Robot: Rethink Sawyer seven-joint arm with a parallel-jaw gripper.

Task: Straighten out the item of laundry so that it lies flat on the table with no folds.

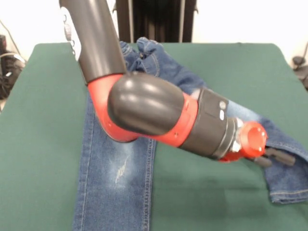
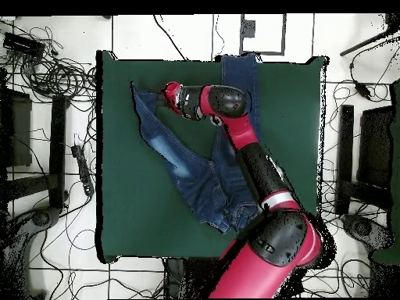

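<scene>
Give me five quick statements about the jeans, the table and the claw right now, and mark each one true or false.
1. The jeans lie on a green table. True.
2. Both legs lie side by side, parallel. False: they spread apart in a V.
3. The claw hangs above one leg's hem end. True.
4. The jeans are folded into a neat square. False: they are spread out, rumpled at the waist.
5. One leg reaches past the table's edge in the overhead view. True.
</scene>
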